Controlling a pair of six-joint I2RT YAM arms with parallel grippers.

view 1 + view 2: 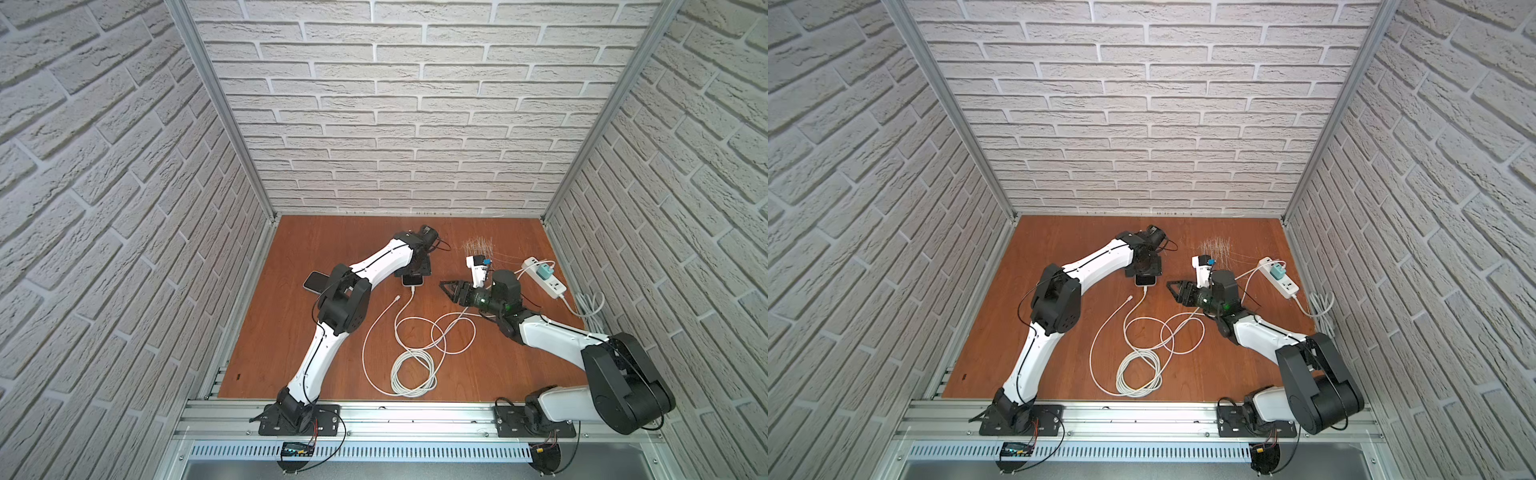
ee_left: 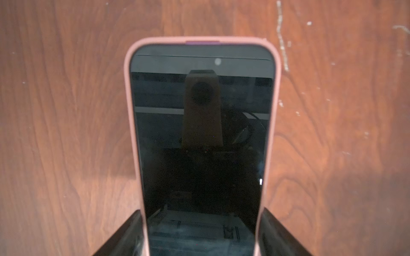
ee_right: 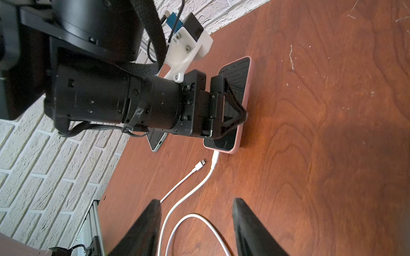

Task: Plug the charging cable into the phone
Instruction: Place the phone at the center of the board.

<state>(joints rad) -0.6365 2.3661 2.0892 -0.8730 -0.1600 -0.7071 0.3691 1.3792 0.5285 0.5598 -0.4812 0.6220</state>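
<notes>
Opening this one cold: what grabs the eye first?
The left gripper clamps a pink-cased phone flat on the table, with a white cable already plugged into its near end. The right gripper hangs open and empty over that cable. A second phone lies beside the left arm's elbow.

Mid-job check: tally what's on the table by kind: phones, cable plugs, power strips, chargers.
Phones: 2 (pink-cased phone, second phone)
White cable plugs: 2 (plugged-in plug, loose plug)
Power strip: 1
Teal charger: 1
Total: 6

Pink-cased phone, white cable, reddish woodgrain table, white-brick walls
</notes>
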